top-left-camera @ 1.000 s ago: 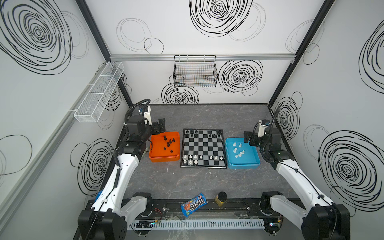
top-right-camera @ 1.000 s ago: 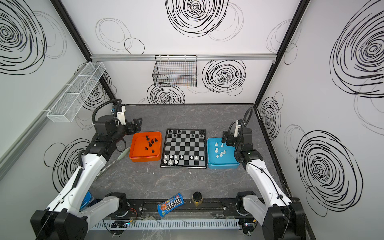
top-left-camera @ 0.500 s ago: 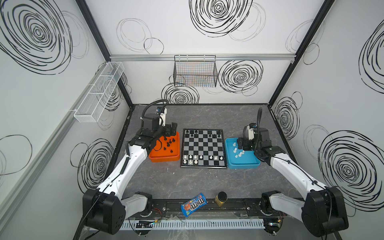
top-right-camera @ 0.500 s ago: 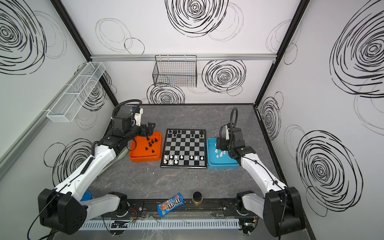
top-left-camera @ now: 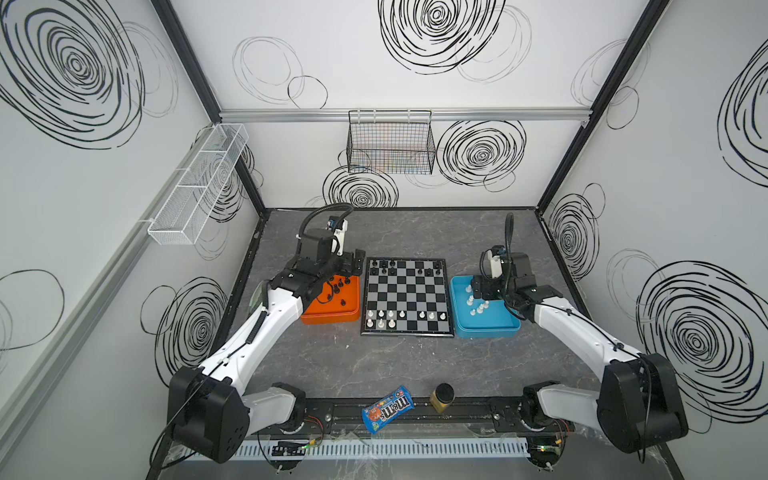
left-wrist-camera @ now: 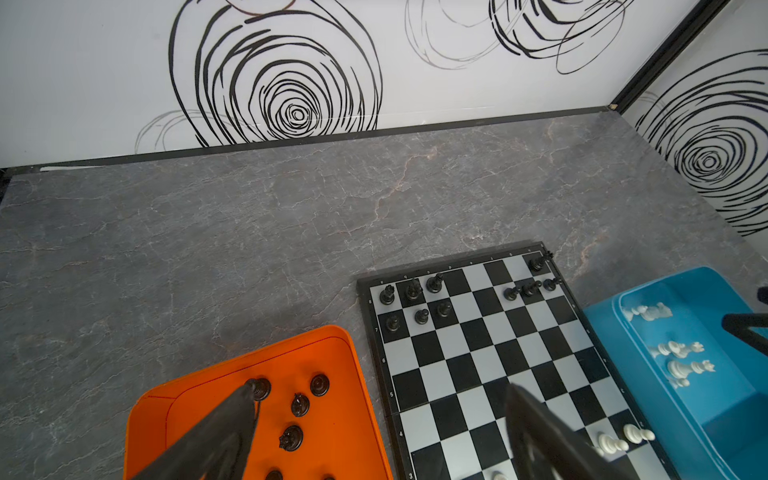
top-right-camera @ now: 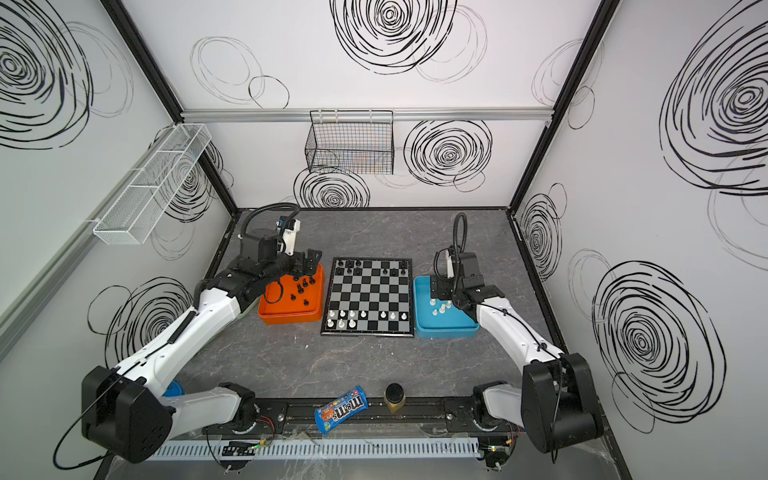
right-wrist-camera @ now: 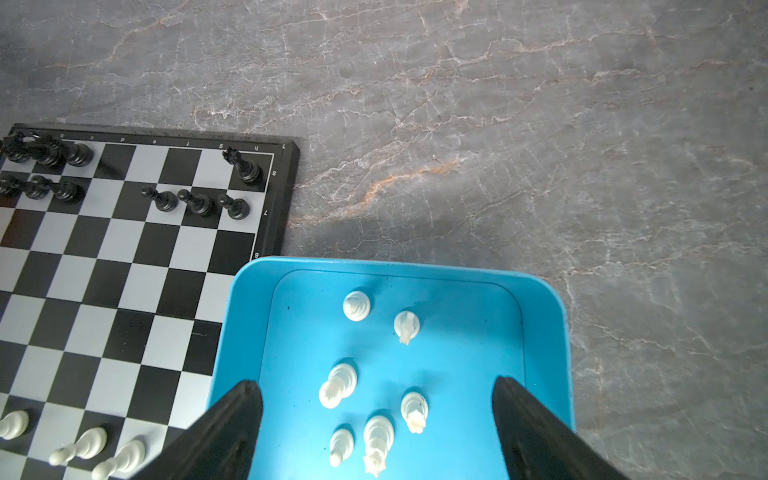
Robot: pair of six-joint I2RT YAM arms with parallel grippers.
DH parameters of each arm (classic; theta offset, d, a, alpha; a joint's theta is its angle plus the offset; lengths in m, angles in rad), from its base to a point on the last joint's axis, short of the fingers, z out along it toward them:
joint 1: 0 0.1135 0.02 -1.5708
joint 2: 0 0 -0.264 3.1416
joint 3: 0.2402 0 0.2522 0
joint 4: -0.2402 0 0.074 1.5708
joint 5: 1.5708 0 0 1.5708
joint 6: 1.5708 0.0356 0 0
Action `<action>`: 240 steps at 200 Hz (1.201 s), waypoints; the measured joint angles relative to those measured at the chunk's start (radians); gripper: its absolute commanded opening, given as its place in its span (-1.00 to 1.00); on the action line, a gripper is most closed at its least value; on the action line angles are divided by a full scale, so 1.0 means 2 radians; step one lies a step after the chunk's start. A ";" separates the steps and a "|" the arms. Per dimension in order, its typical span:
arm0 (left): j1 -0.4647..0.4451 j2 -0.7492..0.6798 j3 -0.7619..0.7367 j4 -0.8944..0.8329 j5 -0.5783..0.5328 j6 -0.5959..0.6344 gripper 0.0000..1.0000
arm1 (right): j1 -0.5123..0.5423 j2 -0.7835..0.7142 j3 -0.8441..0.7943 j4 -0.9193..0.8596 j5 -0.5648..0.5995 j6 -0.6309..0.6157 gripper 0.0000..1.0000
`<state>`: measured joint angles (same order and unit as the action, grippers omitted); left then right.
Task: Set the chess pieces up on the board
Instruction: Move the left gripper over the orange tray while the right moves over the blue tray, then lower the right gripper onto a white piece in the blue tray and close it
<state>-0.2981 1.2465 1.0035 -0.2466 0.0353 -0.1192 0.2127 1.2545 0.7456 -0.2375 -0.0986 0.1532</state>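
We are hovering left claw and right claw, both open, above loose pieces either side of the board; next calls for lowering around one

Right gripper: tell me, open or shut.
Open. The right gripper hangs over the blue tray with its jaws wide apart, gripping none of the white pieces.

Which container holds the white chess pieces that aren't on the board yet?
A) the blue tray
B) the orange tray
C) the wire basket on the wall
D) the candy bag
A: the spare white pieces sit in the blue tray, while the orange tray holds only black pieces.
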 measured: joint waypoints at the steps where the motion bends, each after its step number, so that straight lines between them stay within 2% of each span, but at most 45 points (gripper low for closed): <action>1: 0.000 0.000 0.000 0.000 0.000 0.000 0.92 | 0.000 0.000 0.000 0.000 0.000 0.000 0.81; 79: -0.004 0.002 0.000 -0.010 -0.021 0.001 0.92 | 0.020 0.033 0.010 -0.012 0.006 -0.008 0.76; 132: -0.007 0.002 -0.008 -0.010 -0.022 -0.016 0.92 | 0.032 0.062 0.030 -0.037 0.014 -0.009 0.49; 240: -0.014 0.002 -0.008 -0.009 -0.022 -0.031 0.92 | 0.051 0.100 0.047 -0.074 0.014 -0.003 0.06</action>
<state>-0.3271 1.2499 0.9874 -0.2646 -0.0093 -0.1810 0.3149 1.4548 0.8387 -0.3851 -0.0704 0.1478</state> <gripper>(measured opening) 0.959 0.557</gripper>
